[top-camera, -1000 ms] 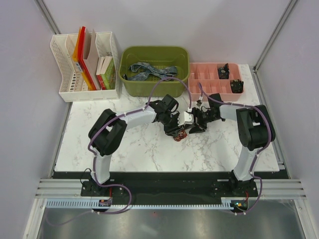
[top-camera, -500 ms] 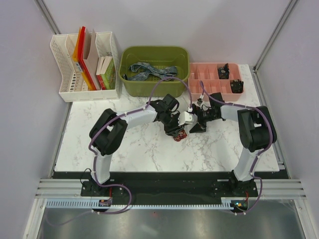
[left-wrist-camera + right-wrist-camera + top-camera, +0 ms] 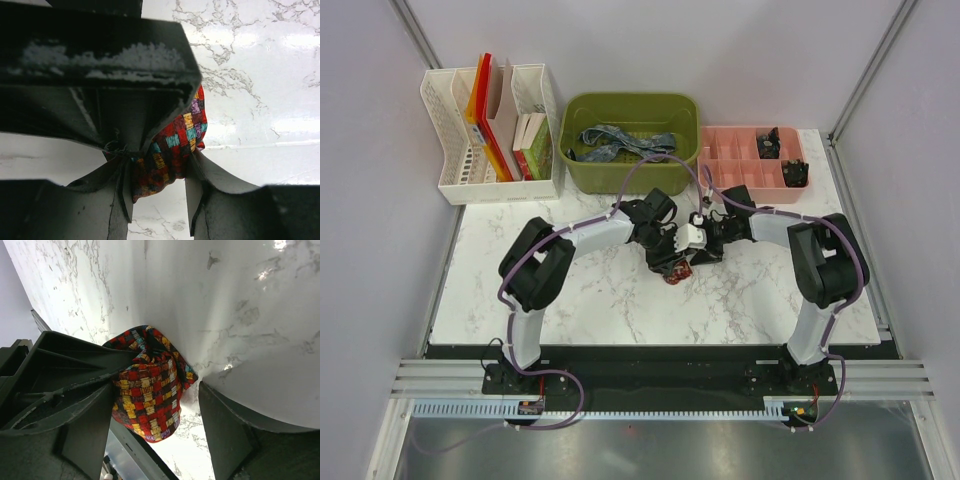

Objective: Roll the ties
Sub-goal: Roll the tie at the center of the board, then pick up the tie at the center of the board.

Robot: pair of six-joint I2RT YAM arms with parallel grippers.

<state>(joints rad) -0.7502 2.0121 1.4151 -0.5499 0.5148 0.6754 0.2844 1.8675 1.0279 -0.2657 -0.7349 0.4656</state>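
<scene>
The red, orange and dark patterned tie is bunched into a small roll just above the marble tabletop, near its middle. My left gripper is shut on this roll, with both fingers pressing its sides. My right gripper comes in from the right and stands open around the same roll. One of its fingers touches the cloth and the other stands off it. In the top view the roll peeks out below the two meeting grippers. A blue-grey tie lies loose in the green bin.
The green bin stands at the back centre. A pink compartment tray with small dark items sits at the back right. A white file rack with books is at the back left. Grey walls close in both sides.
My right gripper has moved left, closer to the left gripper, and now straddles the rolled tie with open jaws. The left gripper has kept its hold and place.
</scene>
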